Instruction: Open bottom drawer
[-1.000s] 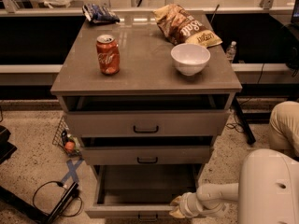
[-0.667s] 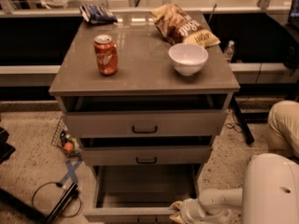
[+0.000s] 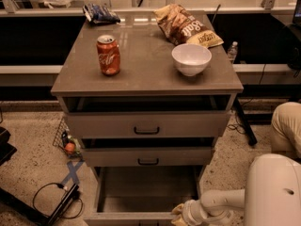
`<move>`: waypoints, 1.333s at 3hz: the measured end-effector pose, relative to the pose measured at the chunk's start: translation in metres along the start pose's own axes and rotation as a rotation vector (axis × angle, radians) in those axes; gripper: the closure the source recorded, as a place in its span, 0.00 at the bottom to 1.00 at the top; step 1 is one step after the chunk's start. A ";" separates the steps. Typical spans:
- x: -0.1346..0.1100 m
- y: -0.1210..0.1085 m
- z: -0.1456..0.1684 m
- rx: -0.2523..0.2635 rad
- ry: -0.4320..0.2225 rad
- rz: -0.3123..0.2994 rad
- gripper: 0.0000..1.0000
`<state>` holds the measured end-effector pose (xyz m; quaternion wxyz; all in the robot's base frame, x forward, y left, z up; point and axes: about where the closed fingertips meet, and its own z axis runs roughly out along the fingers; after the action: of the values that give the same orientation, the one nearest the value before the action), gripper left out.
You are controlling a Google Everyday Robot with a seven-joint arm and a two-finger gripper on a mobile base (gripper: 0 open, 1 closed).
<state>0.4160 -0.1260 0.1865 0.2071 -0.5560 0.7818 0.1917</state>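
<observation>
The bottom drawer of the grey-beige cabinet stands pulled far out toward me, and its plain tray lies open to view. Its front panel runs along the lower edge of the picture, and its handle is cut off below. My gripper sits at the right end of that front panel, at the drawer's front right corner, reaching in from my white arm on the right.
The middle drawer and top drawer are each slightly out. On the cabinet top are a cola can, a white bowl, a chip bag and a blue packet. Cables lie on the floor at left; a person's knee is at right.
The bottom drawer's front has slid a little further out toward me, and my gripper has moved out with it at the drawer's right front corner.
</observation>
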 end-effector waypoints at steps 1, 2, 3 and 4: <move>0.012 0.020 0.003 -0.042 -0.013 0.000 1.00; 0.010 0.025 -0.002 -0.050 -0.015 -0.001 1.00; 0.013 0.033 -0.004 -0.068 -0.020 -0.003 1.00; 0.012 0.034 -0.004 -0.068 -0.020 -0.003 0.74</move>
<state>0.3798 -0.1274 0.1859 0.1962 -0.5620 0.7717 0.2237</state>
